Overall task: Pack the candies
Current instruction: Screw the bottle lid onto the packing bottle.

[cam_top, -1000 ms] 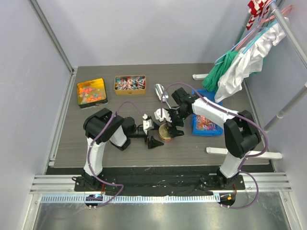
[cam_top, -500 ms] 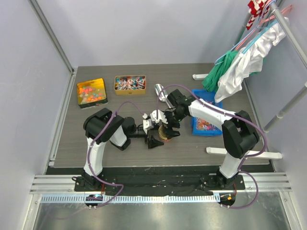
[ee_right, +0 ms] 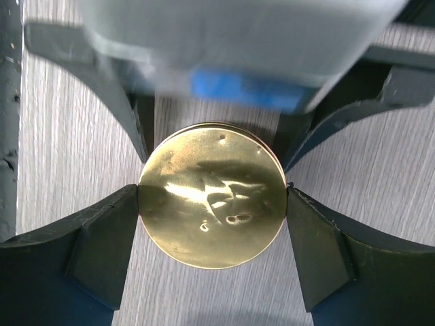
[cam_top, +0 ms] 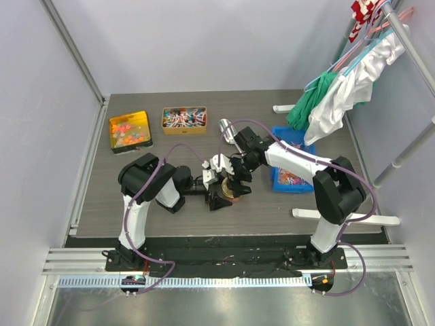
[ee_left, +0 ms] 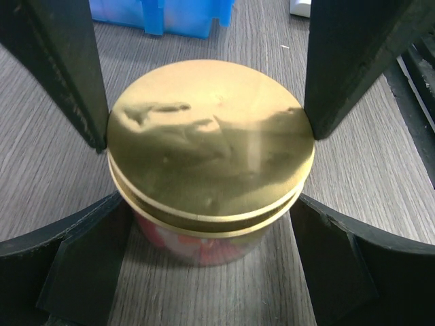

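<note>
Grey wood-grain tabletop (cam_top: 102, 197), white-walled cell: both arms meet at the round tin (ee_left: 197, 248), mid-table.
Right gripper (ee_right: 212, 197) reaches down from above, jaws closed on the gold lid (ee_left: 211, 136) at its rim, likely to seat it. Left gripper (ee_left: 211, 204) has jaws at full spread low around the tin, probably steadying it; contact I cannot tell. Candies (cam_top: 129, 130) lie in the yellow tray (cam_top: 130, 114), the second tray (cam_top: 164, 117) and the blue bin (cam_top: 289, 189). The tin is clear of every edge, with the bin near on its right.
</note>
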Motion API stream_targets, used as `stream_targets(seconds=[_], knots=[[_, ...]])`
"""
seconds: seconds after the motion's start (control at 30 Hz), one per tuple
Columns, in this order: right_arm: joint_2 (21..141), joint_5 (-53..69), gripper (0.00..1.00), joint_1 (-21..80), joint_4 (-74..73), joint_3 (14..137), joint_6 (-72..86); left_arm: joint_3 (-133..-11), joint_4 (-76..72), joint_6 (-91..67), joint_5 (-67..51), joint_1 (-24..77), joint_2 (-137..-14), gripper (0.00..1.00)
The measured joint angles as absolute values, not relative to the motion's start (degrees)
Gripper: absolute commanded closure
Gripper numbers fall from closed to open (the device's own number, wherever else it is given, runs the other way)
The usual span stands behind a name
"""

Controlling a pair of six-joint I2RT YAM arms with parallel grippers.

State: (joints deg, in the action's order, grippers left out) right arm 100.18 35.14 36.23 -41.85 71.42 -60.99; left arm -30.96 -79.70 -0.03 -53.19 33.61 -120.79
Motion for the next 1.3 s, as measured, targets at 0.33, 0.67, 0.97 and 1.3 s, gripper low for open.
stream_targets(seconds=[0.33, 0.67, 0.97, 1.3], knots=[[101.3, 35.5, 0.35, 38.2, -39.3, 72.0, -58.0, -31.0, -79.7, 0.0, -53.2, 33.6, -120.8, 0.02], [101.3, 35.1, 0.36, 38.6, -38.2, 72.0, -55.7, -31.6, -79.9, -0.4, -54.6, 33.2, -121.3, 0.56], [101.1, 33.9, 0.48, 38.7, -37.4, 71.8, -52.5, -32.5, -79.9, -1.3, -56.2, 32.8, -121.9, 0.54], [98.4, 28.4, 0.52, 40.9, -29.7, 67.4, -41.5, -29.3, -79.5, 2.9, -52.4, 33.0, -119.9, 0.56]])
